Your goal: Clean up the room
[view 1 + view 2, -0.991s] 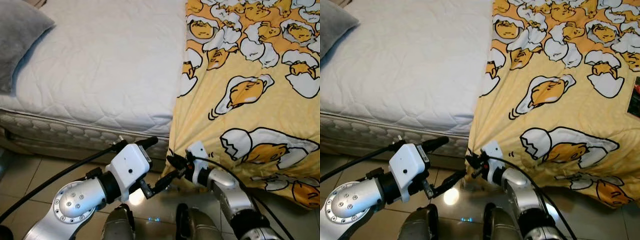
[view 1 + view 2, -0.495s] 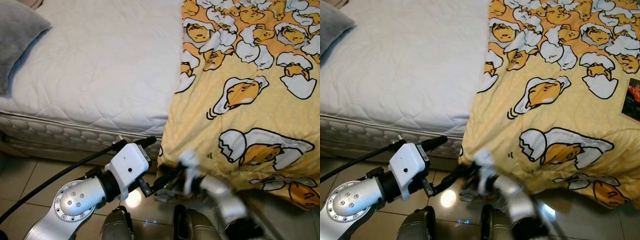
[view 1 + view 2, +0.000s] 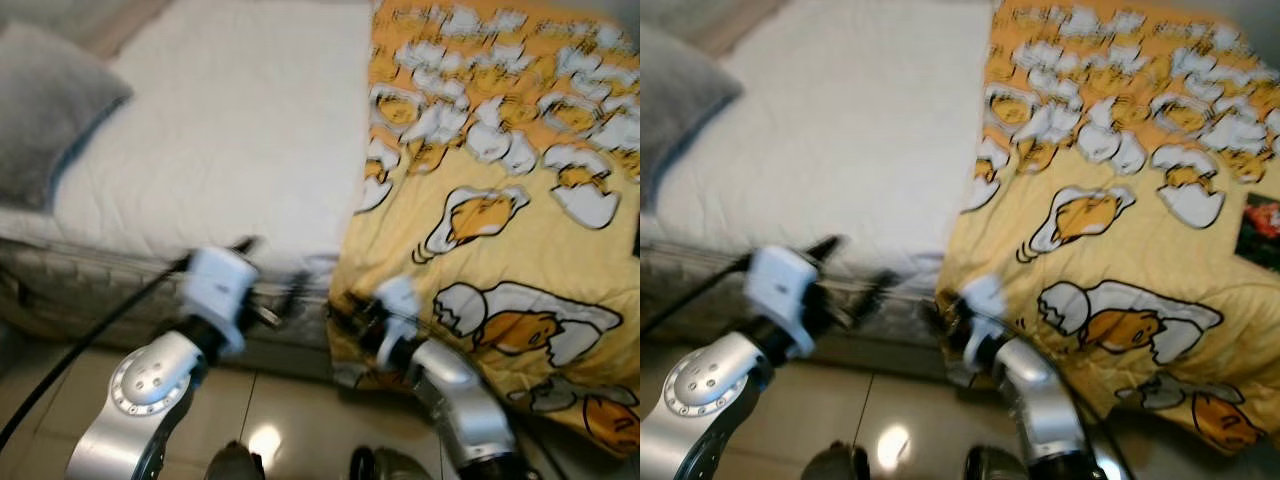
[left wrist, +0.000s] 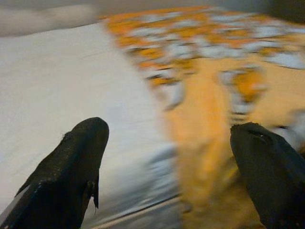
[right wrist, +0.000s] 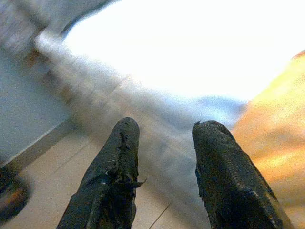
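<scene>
A yellow blanket (image 3: 500,200) printed with egg figures covers the right half of the bed and hangs over its front edge. To its left lies the bare white mattress (image 3: 230,130). My left gripper (image 3: 285,300) is held in front of the mattress side, open, its fingers (image 4: 76,162) wide apart and empty. My right gripper (image 3: 348,322) sits at the blanket's hanging left edge, open, with nothing between its fingers (image 5: 119,157). The eye views are blurred.
A grey pillow (image 3: 50,110) lies at the bed's left end. A dark, red-and-black flat object (image 3: 1262,218) rests on the blanket at the far right. Glossy beige floor tiles (image 3: 290,420) run along the bed's front.
My right gripper has risen to the height of the bed's front edge. The whole picture has shifted and blurred, so the camera has moved.
</scene>
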Available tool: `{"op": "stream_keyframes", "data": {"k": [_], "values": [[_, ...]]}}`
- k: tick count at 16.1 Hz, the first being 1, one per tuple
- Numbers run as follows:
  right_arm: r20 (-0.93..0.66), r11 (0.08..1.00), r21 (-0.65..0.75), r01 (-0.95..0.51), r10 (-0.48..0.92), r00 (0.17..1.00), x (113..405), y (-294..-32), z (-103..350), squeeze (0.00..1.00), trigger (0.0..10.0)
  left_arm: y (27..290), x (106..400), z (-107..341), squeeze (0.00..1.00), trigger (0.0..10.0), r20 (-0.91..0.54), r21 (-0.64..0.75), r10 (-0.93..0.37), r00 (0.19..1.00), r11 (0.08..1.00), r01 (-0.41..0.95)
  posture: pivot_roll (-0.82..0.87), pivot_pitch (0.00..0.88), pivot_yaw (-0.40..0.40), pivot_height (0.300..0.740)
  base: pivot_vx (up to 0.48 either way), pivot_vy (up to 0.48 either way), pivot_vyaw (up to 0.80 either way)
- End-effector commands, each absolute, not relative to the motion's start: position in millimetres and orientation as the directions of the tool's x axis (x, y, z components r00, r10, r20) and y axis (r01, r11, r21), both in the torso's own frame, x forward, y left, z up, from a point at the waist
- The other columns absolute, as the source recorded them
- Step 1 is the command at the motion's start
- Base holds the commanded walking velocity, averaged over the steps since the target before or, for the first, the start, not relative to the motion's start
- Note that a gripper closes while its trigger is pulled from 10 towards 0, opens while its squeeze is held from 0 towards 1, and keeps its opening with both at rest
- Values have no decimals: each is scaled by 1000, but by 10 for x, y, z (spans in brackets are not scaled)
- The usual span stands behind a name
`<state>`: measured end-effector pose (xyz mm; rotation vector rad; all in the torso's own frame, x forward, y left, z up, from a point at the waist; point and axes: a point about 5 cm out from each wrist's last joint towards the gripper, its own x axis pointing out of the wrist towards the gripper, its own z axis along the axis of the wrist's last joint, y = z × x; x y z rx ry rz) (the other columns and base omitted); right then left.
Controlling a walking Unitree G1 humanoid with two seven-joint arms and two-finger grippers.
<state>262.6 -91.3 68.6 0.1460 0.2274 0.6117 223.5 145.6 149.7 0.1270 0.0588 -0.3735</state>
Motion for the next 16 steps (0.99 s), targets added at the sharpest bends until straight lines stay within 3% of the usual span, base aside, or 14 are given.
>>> {"op": "stream_keyframes", "data": {"k": [1,4,8,16], "values": [[-149,855,199,-479,509,848,2651,-1005,791,0,10000,1588,2260,1390,0,10000,-116,112,-242,963,960,255,31,0,-10,740,0,0,0],[-122,941,167,-293,315,941,2663,-1243,972,0,10000,1717,2303,1195,0,10000,-183,124,-74,980,988,97,16,0,7,740,0,0,0],[-227,984,96,-149,167,959,2519,-1500,875,0,10000,1734,2330,1132,0,10000,-200,125,-21,980,991,47,3,0,17,740,0,-144,0],[-267,977,23,-212,210,940,2411,-1590,859,0,10000,1821,2413,1153,0,10000,-169,147,15,986,989,10,-6,0,17,740,0,-288,0]]}}
